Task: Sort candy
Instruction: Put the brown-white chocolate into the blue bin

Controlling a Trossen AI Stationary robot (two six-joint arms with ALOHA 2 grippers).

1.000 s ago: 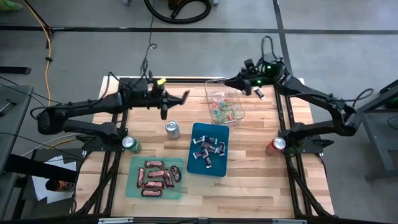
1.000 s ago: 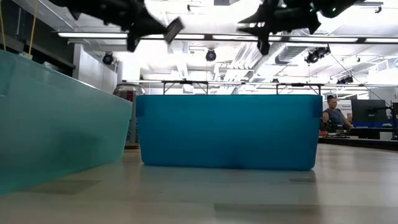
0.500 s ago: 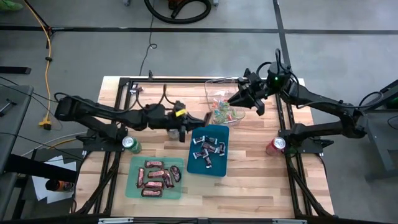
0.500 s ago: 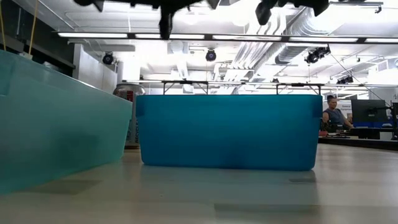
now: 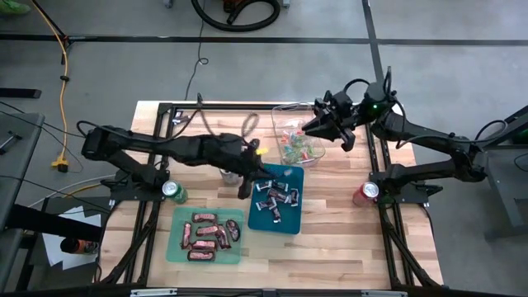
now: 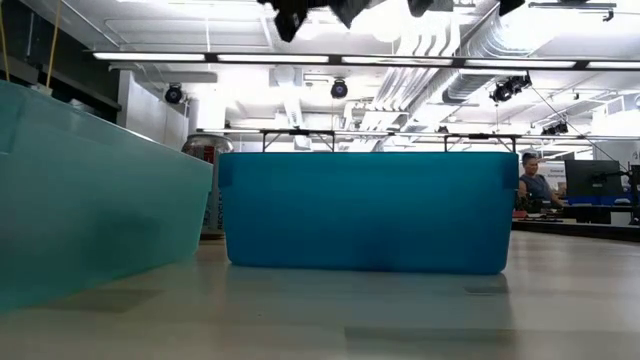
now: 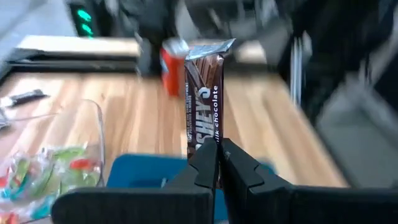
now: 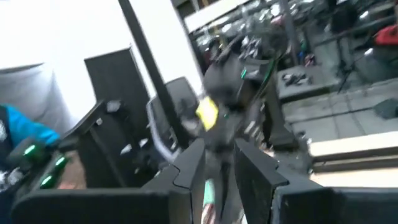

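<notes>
My left claw [image 7: 217,163] is clenched on a brown Hershey's bar [image 7: 204,99], its lettering legible only to my wrist camera; from overhead that claw [image 5: 244,183] hangs at the blue tray's [image 5: 290,224] far edge. Left to right on the wooden desk [image 5: 338,239]: a green tray [image 5: 175,247] of red-brown bars, the blue tray of silver-wrapped pieces, a clear bowl [image 5: 285,111] of bright candy [image 5: 299,151]. My right claw [image 5: 308,129], narrowly parted, hovers over that bowl; I cannot tell what it grips. Soda cans [image 5: 173,190] flank the trays.
</notes>
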